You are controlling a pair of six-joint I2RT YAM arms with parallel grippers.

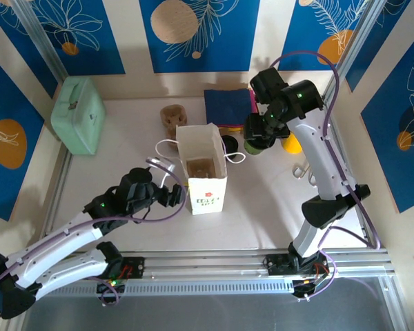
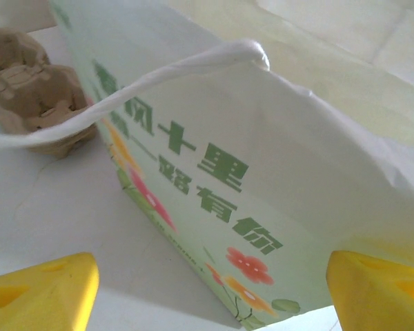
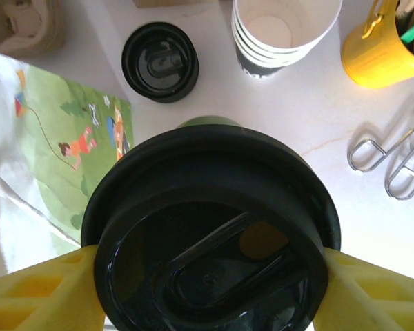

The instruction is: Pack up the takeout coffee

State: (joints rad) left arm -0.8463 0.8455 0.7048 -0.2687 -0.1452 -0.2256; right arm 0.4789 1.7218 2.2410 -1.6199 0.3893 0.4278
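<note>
The takeout coffee (image 3: 210, 234), its round black lid up and a sliver of olive-green side (image 3: 207, 123) showing, sits between my right gripper's yellow fingers (image 3: 38, 293). Both fingers press on the lid's rim. My right gripper (image 1: 258, 136) holds the cup (image 1: 254, 147) above the table, to the right of the open white paper bag (image 1: 203, 169). My left gripper (image 1: 179, 196) stands open at the bag's lower left side. Its yellow fingertips (image 2: 41, 293) lie wide apart, with the bag's printed side (image 2: 262, 172) and white cord handle (image 2: 159, 76) just ahead.
Below the held cup are a loose stack of black lids (image 3: 160, 61), a stack of white lidless cups (image 3: 283, 31), a yellow cup (image 3: 376, 45) and metal clips (image 3: 393, 155). A brown pulp cup carrier (image 1: 172, 118), a blue cloth (image 1: 228, 103) and a mint box (image 1: 78, 114) lie further back.
</note>
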